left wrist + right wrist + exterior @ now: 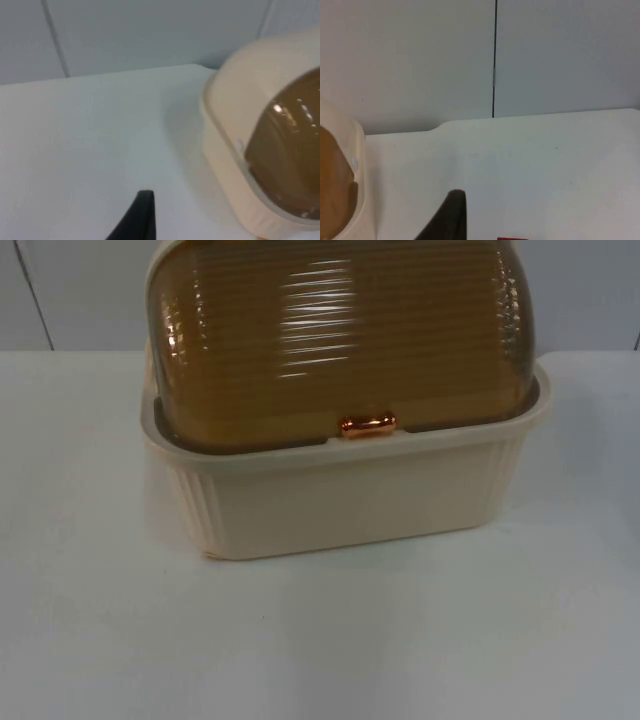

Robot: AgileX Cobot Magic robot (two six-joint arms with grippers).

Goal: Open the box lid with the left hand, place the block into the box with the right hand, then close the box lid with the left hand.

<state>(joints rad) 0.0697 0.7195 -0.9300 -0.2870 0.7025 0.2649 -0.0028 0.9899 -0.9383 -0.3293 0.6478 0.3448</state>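
- The box (340, 495) stood on the white surface (320, 640), a cream tub with ribbed walls, its back close to the grey partition wall (80, 290).
- Its lid (340, 335) was down: a domed, ribbed, amber see-through cover sitting inside the tub's rim.
- A small shiny copper handle (367, 426) sat at the middle of the lid's front edge, just above the rim.
- In the left wrist view the box (235, 165) appeared from one end, with the amber lid (290, 155) rounded above the cream rim and the surface (90, 150) bare beside it.
- The left claw (140, 220) hung above the surface, near the box's end but apart from it; one black fingertip was visible, and I could not tell whether the claw was open or closed.
- In the right wrist view the other end of the box (347, 175) showed, cream rim around amber lid (332, 190).
- The right claw (451, 217) was over the surface (530, 170) on that side, apart from the box; again one dark fingertip, so its state could not be told.
- A sliver of a red thing, likely the block (512, 238), lay on the surface just beside that fingertip, mostly cut off by the picture's edge.
- Behind, the partition wall (420, 60) rose from the far edge of the surface, with a dark vertical seam (495, 60) between its panels.
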